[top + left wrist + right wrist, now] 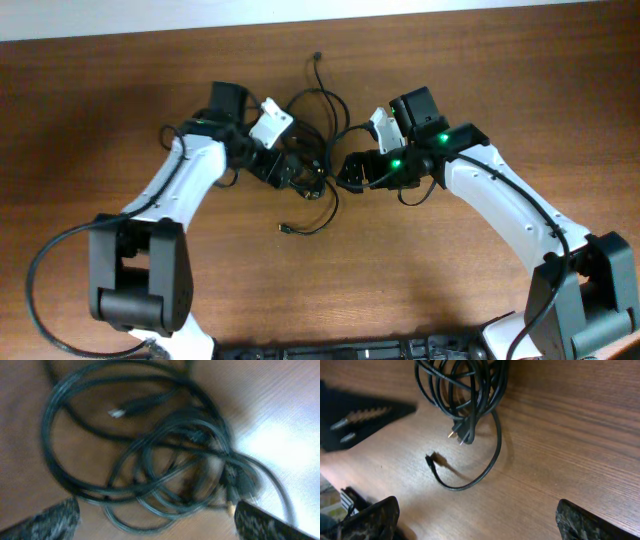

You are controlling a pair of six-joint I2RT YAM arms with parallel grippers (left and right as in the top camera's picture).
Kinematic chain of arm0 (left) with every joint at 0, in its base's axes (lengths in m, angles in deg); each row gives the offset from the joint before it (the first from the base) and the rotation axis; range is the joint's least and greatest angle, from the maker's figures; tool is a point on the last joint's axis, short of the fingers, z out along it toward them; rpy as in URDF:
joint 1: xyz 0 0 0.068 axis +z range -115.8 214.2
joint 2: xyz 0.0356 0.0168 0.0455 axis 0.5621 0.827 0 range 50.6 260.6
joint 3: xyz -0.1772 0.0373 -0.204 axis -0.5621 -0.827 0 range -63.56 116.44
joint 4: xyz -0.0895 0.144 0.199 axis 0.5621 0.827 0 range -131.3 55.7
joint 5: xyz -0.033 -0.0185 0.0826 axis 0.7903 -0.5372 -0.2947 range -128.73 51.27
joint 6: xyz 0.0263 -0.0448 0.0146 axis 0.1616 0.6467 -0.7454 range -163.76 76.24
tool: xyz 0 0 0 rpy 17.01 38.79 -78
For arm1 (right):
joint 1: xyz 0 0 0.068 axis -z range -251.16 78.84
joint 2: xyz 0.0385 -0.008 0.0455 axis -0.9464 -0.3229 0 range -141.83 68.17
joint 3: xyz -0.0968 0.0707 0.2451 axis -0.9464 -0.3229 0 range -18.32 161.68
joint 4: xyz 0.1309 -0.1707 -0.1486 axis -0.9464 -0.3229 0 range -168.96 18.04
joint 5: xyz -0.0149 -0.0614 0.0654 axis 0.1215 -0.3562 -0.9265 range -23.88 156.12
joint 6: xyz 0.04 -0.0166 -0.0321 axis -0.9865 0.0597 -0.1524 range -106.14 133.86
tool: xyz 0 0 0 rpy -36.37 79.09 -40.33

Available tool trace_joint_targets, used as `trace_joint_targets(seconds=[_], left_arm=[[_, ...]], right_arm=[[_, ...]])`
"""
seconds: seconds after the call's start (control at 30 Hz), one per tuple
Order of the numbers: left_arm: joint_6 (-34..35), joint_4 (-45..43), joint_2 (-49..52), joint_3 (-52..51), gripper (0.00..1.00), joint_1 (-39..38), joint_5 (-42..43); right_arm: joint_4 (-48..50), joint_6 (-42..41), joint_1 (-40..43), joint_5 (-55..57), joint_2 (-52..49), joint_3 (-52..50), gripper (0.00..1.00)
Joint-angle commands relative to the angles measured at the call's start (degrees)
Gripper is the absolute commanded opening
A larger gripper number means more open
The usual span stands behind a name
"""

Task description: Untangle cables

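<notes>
The left gripper (156,512) and right gripper (477,510) stand wide open, empty; the cables (470,390) lie knotted at twelve o'clock. Pinching several cords together may tighten them.

Overhead: I look straight down from high.
Left wrist: close over the cables (220,467).
Right wrist: close, same cables (480,390).

My left arm (185,180) and right arm (505,200) show me white shells and black joints; green lights (441,137) glow on the right.
</notes>
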Motion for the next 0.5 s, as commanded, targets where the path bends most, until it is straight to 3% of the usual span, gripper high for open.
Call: trace_joint_targets(seconds=[0.0, 0.1, 0.2, 0.47], left_arm=[[16.72, -5.25, -0.68, -1.57, 0.99, -1.79, -18.12], [20.57, -5.35, 0.20, -1.60, 0.99, -1.95, -17.59], [20.46, -5.27, 2.64, -1.60, 0.99, -3.39, -13.73], [21.00, -6.95, 9.70, -1.60, 0.99, -4.87, -13.79]], right_arm=[[0.17, -0.81, 0.00, 0.96, 0.33, 0.33, 0.99], [0.22, -0.81, 0.00, 0.96, 0.33, 0.33, 0.99], [0.22, -0.81, 0.00, 0.96, 0.33, 0.33, 0.99], [0.04, -0.81, 0.00, 0.96, 0.33, 0.33, 0.99]])
